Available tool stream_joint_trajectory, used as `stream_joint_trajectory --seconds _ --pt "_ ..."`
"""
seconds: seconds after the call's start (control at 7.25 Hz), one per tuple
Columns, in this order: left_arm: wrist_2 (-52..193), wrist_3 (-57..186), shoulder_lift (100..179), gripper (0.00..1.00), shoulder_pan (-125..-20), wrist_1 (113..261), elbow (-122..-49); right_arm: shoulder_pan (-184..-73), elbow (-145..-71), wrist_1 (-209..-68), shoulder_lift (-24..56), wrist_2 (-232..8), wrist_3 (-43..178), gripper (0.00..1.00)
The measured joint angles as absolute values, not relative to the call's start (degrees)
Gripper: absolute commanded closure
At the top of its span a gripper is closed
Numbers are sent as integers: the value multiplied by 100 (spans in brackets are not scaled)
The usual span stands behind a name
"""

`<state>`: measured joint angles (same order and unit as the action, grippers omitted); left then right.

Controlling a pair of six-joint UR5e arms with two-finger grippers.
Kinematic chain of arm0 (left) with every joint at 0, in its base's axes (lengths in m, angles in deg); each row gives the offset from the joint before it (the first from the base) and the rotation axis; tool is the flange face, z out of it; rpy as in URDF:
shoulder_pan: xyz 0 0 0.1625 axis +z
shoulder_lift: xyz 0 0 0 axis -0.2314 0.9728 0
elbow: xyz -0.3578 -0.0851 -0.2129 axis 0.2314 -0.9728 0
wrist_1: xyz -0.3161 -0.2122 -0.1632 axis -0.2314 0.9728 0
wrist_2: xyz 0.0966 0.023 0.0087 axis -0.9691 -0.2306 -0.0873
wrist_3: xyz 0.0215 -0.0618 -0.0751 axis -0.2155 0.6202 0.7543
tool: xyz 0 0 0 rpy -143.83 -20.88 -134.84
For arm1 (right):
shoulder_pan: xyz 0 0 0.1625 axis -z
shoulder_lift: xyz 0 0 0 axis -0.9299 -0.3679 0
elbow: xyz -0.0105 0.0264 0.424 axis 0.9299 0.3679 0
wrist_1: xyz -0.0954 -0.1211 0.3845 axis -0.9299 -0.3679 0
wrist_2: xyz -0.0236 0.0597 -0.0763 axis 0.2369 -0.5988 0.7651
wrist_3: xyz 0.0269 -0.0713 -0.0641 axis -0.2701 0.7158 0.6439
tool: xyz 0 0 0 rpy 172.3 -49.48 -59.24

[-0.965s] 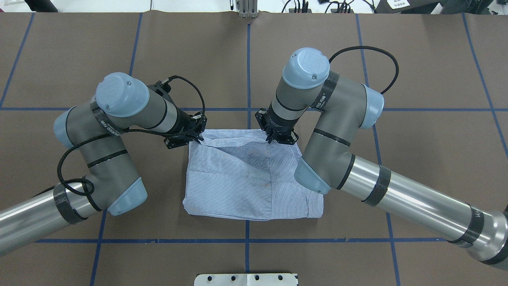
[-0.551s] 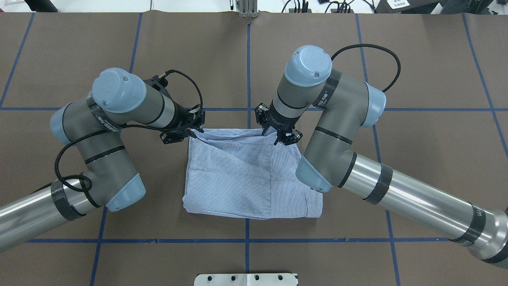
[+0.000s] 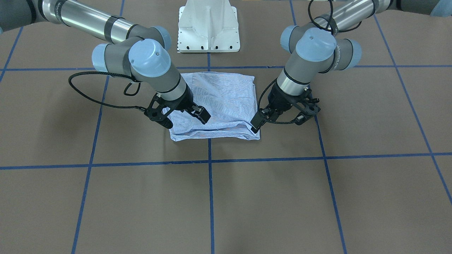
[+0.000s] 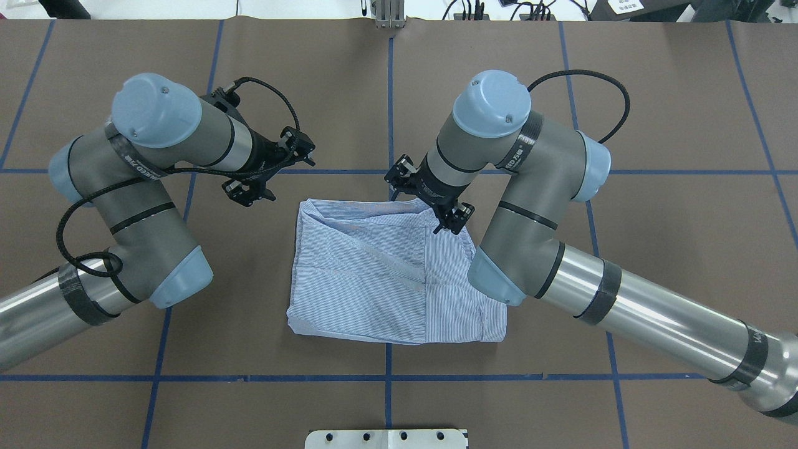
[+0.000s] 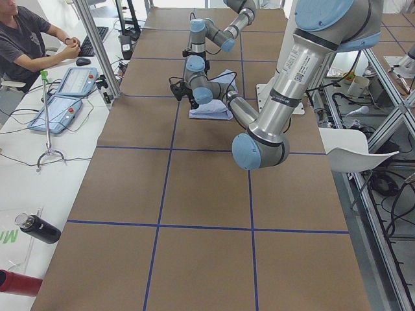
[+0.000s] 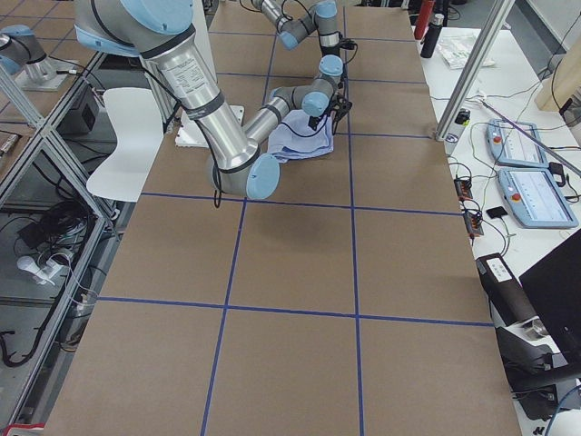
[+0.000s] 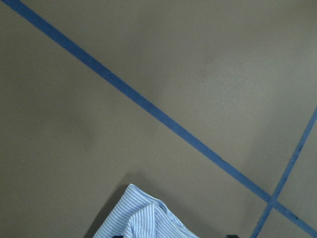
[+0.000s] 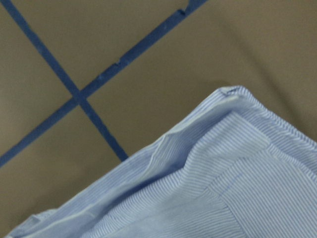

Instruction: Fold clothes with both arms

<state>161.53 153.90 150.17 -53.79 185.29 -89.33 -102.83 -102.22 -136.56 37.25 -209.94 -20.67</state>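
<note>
The light blue striped shirt [image 4: 374, 280] lies folded into a rough rectangle on the brown table, also in the front view [image 3: 219, 95]. My left gripper [image 4: 271, 168] is open and empty, off the shirt's far left corner and raised above the table; in the front view [image 3: 280, 116] one finger hangs near that corner. Its wrist view shows only the corner of the shirt [image 7: 143, 220]. My right gripper [image 4: 427, 196] is open and empty just above the shirt's far edge, right of centre [image 3: 183, 120]. Its wrist view shows that edge [image 8: 237, 183].
Blue tape lines [image 4: 389, 112] grid the table. The white pedestal base [image 3: 208, 24] stands at the robot's side of the shirt. In the left side view an operator [image 5: 26, 39] sits at a bench with tablets [image 5: 65, 97].
Both grippers have let go of the shirt's far edge, which now lies flat. The left gripper has drawn back to the left and away; the right has shifted a little toward the far edge.
</note>
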Motion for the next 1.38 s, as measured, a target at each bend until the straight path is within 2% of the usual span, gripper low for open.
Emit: stream_joint_trajectory --seconds 0.41,0.96,1.38 --pt "16154 15389 14992 0 -5463 18517 -8993 -9759 -10125 -13685 3801 -20176 -1039 0" --pt "16158 15391 14785 0 -5419 18424 -9338 -9776 -9333 -13641 4184 -19563 199 0" --pt "16074 15410 14640 0 -4772 18401 -9779 -10070 -8954 -13562 4475 -19437 507 0"
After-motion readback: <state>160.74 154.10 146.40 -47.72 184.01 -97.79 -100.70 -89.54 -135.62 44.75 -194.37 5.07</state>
